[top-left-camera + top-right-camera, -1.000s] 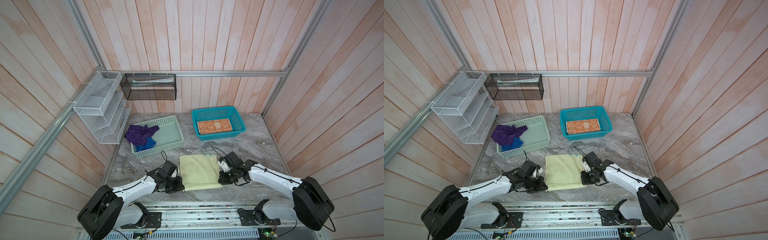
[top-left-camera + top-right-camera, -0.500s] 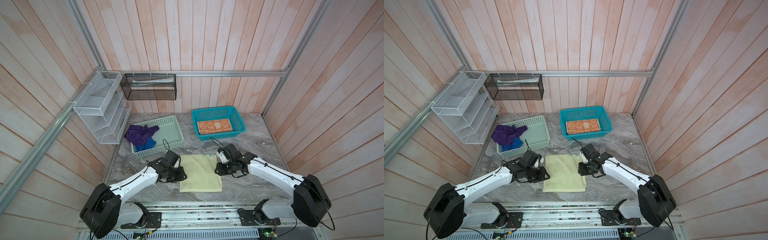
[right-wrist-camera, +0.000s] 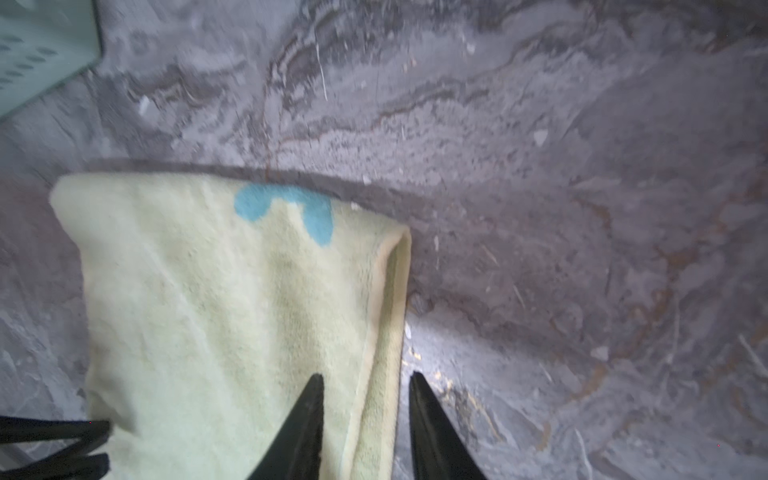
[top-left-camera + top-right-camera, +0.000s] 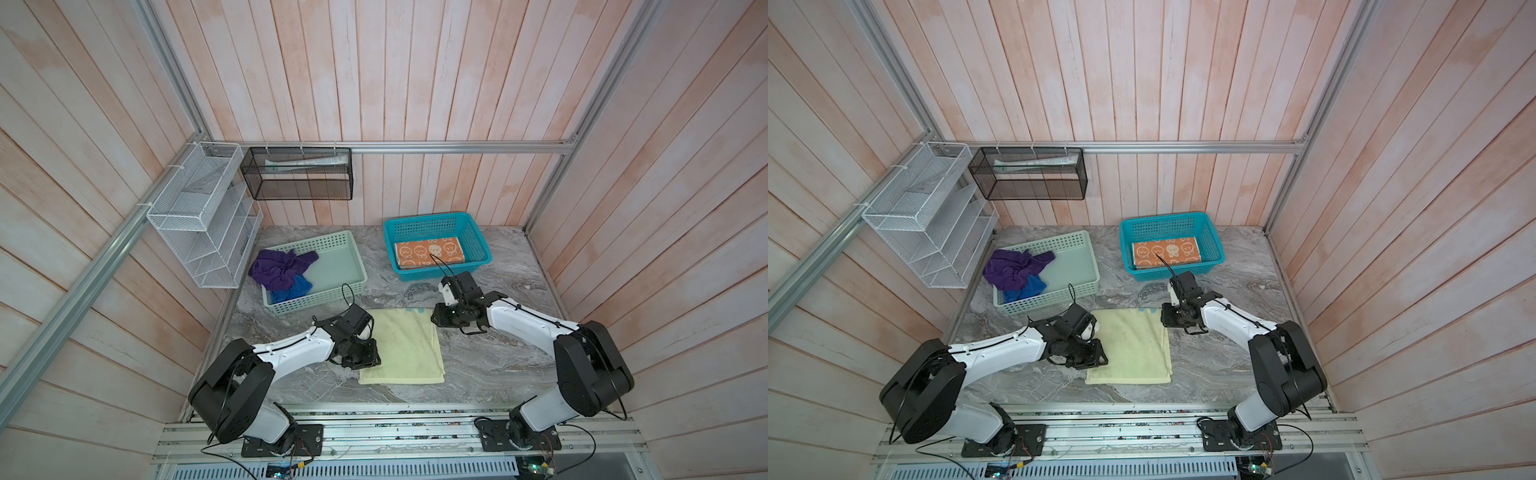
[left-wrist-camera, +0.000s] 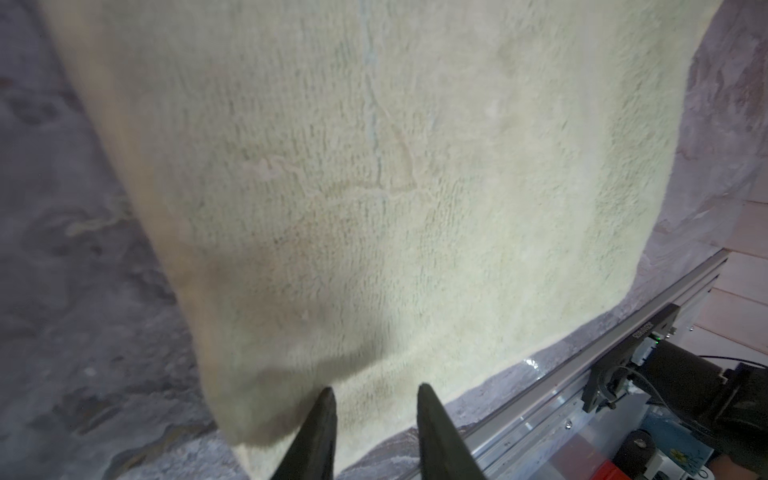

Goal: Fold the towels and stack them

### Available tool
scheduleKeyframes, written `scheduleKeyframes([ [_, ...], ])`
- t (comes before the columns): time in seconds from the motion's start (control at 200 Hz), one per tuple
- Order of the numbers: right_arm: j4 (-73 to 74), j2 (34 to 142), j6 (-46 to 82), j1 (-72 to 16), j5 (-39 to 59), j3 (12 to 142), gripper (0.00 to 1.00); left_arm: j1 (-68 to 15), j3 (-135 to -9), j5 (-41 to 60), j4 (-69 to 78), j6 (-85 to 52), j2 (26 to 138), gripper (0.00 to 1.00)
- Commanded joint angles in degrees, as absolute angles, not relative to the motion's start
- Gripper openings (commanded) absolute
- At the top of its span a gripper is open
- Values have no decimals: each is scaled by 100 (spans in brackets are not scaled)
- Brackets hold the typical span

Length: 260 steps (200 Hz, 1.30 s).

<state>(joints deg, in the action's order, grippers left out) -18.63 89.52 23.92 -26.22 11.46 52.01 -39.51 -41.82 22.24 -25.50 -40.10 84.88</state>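
Note:
A pale-yellow towel point(image 4: 403, 345) point(image 4: 1133, 349) with a small teal mark at its far edge lies folded flat at the table's front middle. My left gripper point(image 4: 365, 359) point(image 5: 372, 390) hovers over its left edge, open, holding nothing. My right gripper point(image 4: 440, 322) point(image 3: 365, 376) is open at the towel's far right corner, its fingers standing either side of the folded edge point(image 3: 390, 299). A folded orange towel point(image 4: 428, 253) with cartoon faces lies in the teal basket point(image 4: 432, 218). A crumpled purple towel point(image 4: 278, 270) lies over a blue towel point(image 4: 293, 291) in the mint basket point(image 4: 316, 301).
A white wire rack point(image 4: 199, 216) hangs on the left wall and a black mesh shelf point(image 4: 297, 174) on the back wall. An aluminium rail point(image 4: 374, 428) runs along the table's front edge. Bare marble point(image 4: 498, 365) lies to the right of the towel.
Both grippers' jaws have opened wider. The right gripper has moved along the towel's right edge toward the far corner; the left has shifted slightly away from the front edge. The towel lies still.

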Motion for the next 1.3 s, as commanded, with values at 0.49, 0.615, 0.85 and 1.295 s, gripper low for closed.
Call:
scheduleKeyframes([
  [0.49, -1069, 9910, 2361, -2303, 2232, 5512, 0, -4045, -3802, 2379, -2068, -3876, 8775, 34],
  [0.615, -1105, 9863, 2312, -2182, 2309, 5554, 0, -4045, -3674, 2279, -2105, -3762, 8890, 33],
  [0.85, -1459, 10149, 2069, -1821, 2509, 5999, 0, -4050, -3388, 2235, -2043, -3731, 8928, 33],
  [1.295, -1917, 9777, 2120, -2007, 1700, 5996, 42, -4036, -4114, 2156, -2454, -3718, 8318, 43],
])
